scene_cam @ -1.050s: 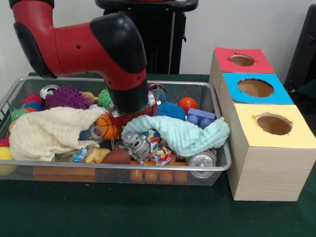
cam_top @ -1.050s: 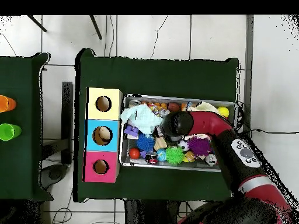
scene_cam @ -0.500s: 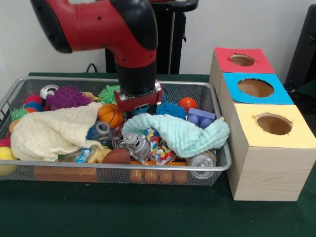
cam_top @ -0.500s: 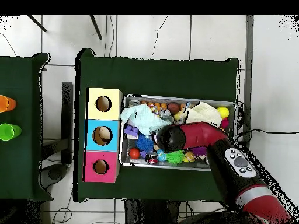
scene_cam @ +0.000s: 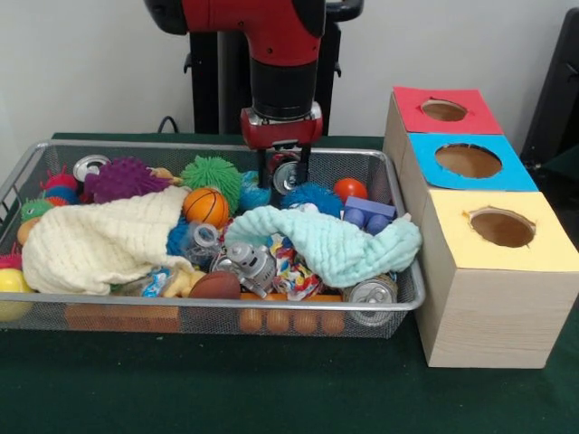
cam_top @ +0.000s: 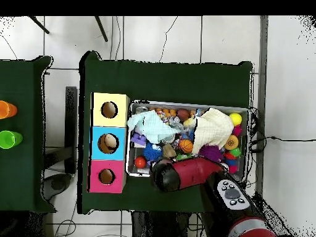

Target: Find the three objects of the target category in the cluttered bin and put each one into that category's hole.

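Rises out of the clutter and draws back toward the far rim of the wire bin (scene_cam: 226,306): the pincer (scene_cam: 283,174), a second ago buried among the toys beside the orange basketball (scene_cam: 205,206), now hangs over the back row. Stands open, dark fingers (scene_cam: 265,172) apart, with nothing visibly lifted. Shows a silver can (scene_cam: 288,177) in the gap, lying at the back of the bin; cannot tell whether that can is touched.

Uncovers what the arm hid: the basketball sits free beside the cream cloth (scene_cam: 99,242), and the green spiky ball (scene_cam: 211,172) behind it comes fully into sight. Leaves the mint cloth (scene_cam: 335,244) draped over the middle as before.

Reads as a dig that brought nothing up, so probably a fresh approach elsewhere. Gives no sign of which category is wanted; whatever it is, its objects seemingly lie in the bin among the clutter or under the cloths. Keeps the red box (scene_cam: 445,110), blue box (scene_cam: 468,161) and yellow box (scene_cam: 500,228) just beside the bin on the green bench (scene_cam: 271,389), holes unblocked.
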`<state>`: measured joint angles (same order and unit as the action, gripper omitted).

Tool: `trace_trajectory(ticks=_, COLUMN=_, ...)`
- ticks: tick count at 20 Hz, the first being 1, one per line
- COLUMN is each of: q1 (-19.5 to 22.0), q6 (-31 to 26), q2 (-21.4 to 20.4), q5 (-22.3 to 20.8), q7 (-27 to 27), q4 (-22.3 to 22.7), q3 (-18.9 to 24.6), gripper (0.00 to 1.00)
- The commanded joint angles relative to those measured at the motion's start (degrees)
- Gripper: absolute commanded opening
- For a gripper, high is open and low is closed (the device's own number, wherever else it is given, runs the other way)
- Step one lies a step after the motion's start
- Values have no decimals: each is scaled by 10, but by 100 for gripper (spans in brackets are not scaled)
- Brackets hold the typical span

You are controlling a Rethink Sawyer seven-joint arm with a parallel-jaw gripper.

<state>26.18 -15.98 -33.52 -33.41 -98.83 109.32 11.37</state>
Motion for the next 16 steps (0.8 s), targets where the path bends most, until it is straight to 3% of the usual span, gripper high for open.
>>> trace_trajectory(ticks=1, q1=-4, q6=45, q2=39, q5=18, q7=-131, q4=39, q3=-62, gripper=100)
trace_trajectory(ticks=8, q1=14, q6=34, q2=24, q5=12, q7=-100, q4=23, q3=-62, gripper=100)
trace_trajectory(ticks=16, q1=62, q6=-67, q2=-1, q5=26, q7=-18, q4=-17, q3=-12, gripper=100)
